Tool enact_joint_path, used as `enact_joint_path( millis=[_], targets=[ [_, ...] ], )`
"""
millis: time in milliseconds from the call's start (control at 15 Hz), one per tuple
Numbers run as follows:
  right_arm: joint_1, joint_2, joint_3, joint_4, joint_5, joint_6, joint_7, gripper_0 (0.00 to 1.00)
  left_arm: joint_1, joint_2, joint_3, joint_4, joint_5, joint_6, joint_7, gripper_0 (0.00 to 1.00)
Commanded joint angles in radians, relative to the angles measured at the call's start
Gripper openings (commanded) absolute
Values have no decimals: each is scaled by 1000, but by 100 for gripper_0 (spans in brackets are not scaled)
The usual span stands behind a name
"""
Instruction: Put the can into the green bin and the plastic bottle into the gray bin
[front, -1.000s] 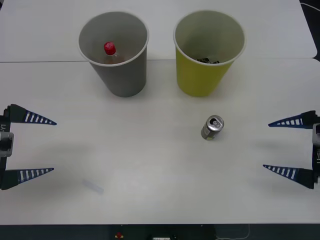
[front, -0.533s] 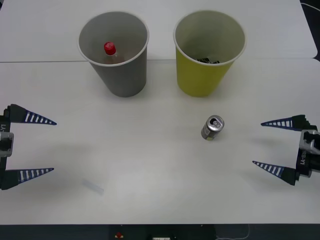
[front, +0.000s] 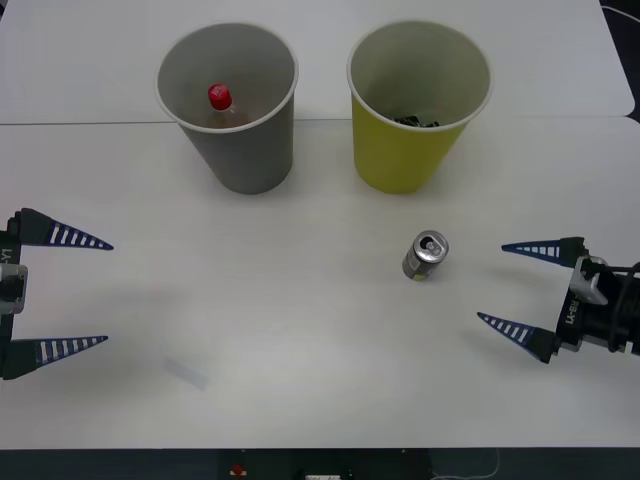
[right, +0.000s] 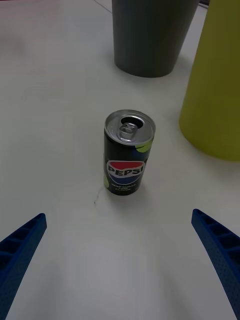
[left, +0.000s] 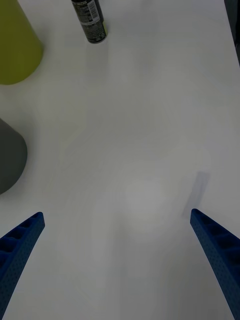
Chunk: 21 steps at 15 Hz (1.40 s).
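Right tool (front: 503, 286) spread wide, nothing gripped, low over the desk (front: 300, 340). Can (front: 425, 255) upright just ahead of its tips, not touching. Left tool (front: 90, 293) also wide apart, parked at desk edge. Beyond can: green bin (front: 415, 150); further off, gray bin (front: 245, 150) w/ plastic bottle (front: 220, 100) inside.

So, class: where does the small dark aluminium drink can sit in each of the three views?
Front view: small dark aluminium drink can upright, right of centre, before the yellow-green tapered bin.
Right wrist view: centre, logo showing.
Left wrist view: top edge, partly cut off.
Shared landmark: the yellow-green bin beside it.
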Motion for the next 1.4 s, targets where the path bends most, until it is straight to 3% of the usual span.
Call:
enact_joint_path(
  millis=[67, 400, 867, 1000, 1400],
  targets=[
    [-44, 56, 7, 71, 0, -17, 3, 100, 0, 0, 0, 0, 0, 0, 0, 100],
    [-126, 163, 21, 186, 2, -22, 6, 100, 0, 0, 0, 0, 0, 0, 0, 100],
    [-235, 242, 56, 321, 8, -20, 13, 100, 0, 0, 0, 0, 0, 0, 0, 100],
    [-258, 271, 56, 329, 49, -5, 10, 100, 0, 0, 0, 0, 0, 0, 0, 100],
    [-270, 306, 56, 328, 68, 12, 9, 100, 0, 0, 0, 0, 0, 0, 0, 100]
  ],
)
